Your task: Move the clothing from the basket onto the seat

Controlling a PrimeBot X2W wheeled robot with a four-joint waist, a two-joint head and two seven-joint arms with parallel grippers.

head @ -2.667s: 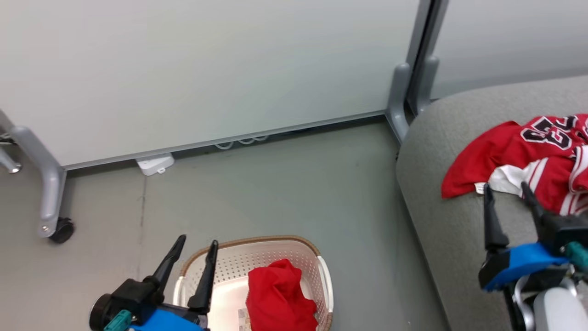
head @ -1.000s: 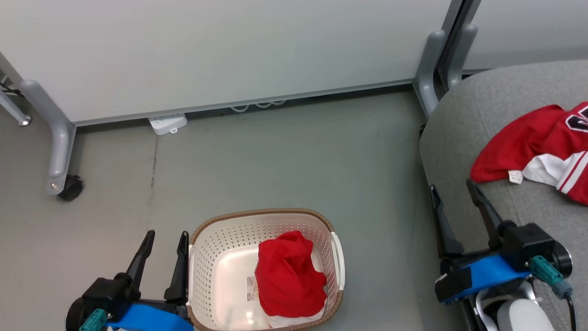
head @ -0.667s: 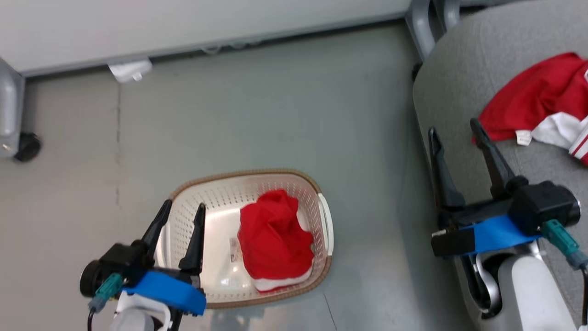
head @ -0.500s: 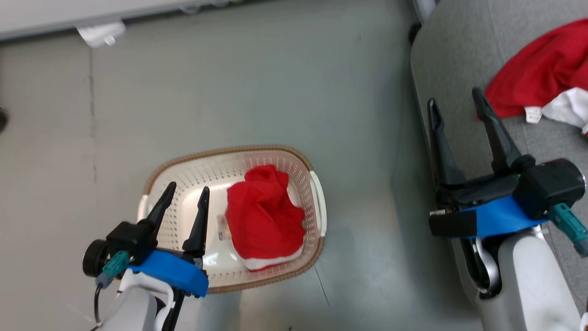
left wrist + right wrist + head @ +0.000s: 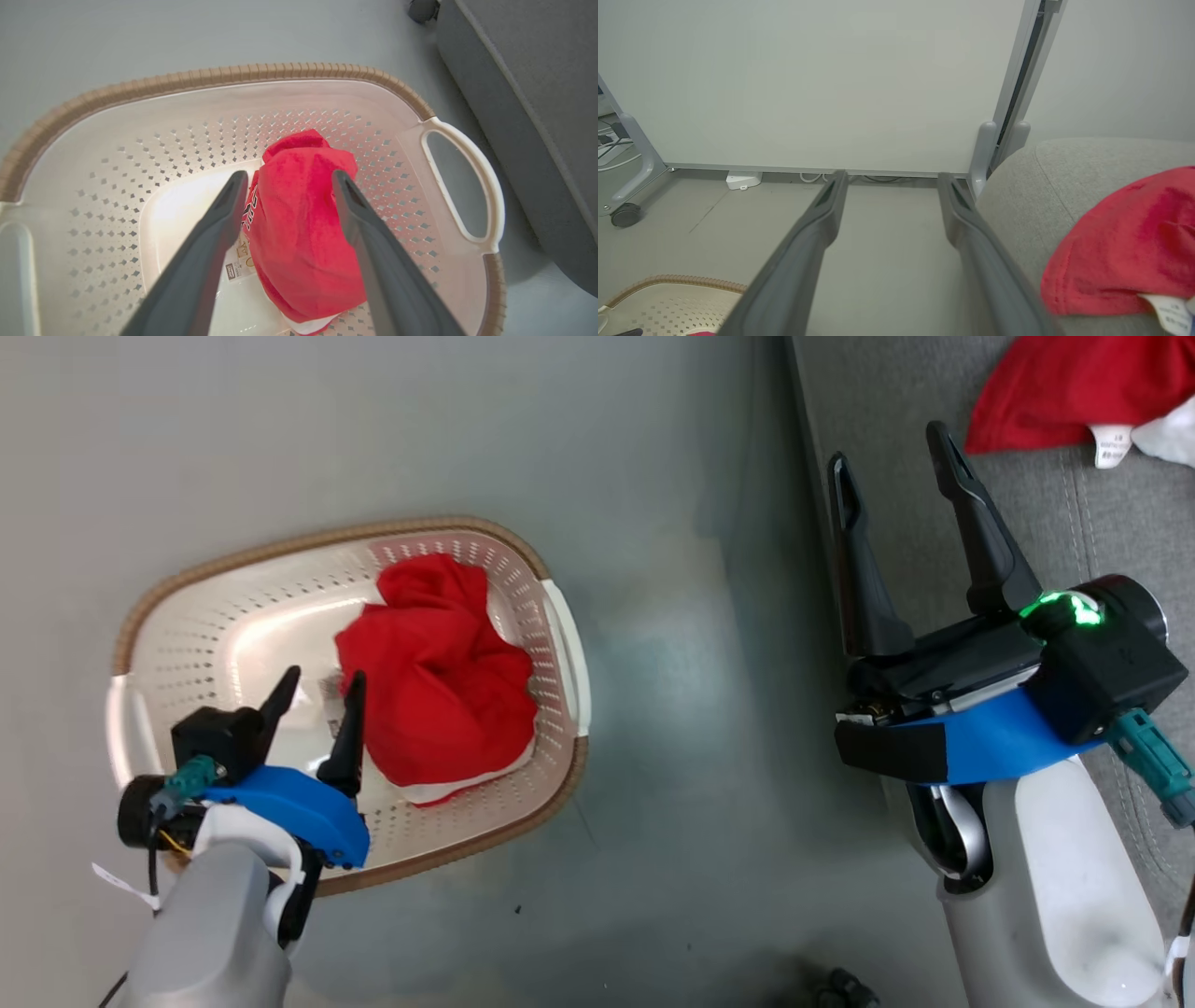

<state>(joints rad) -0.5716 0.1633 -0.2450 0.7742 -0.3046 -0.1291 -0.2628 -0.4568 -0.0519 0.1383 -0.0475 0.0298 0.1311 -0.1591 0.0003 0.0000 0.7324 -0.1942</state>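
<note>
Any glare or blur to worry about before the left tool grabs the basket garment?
Head view: glare on the basket floor beside the red garment. Left wrist view: same glare, rim bowed by the wide lens, left tool blurred. Right wrist view: right tool blurred near the lens.

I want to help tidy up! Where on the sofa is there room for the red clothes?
The seat is bare between the red top lying on it and the right hand. The top's corner is taken. The basket is crowded: bundle and left hand.

Office-like lab: wheeled partition panels (image 5: pixel 808 84) stand on bare grey floor (image 5: pixel 420 420).
</note>
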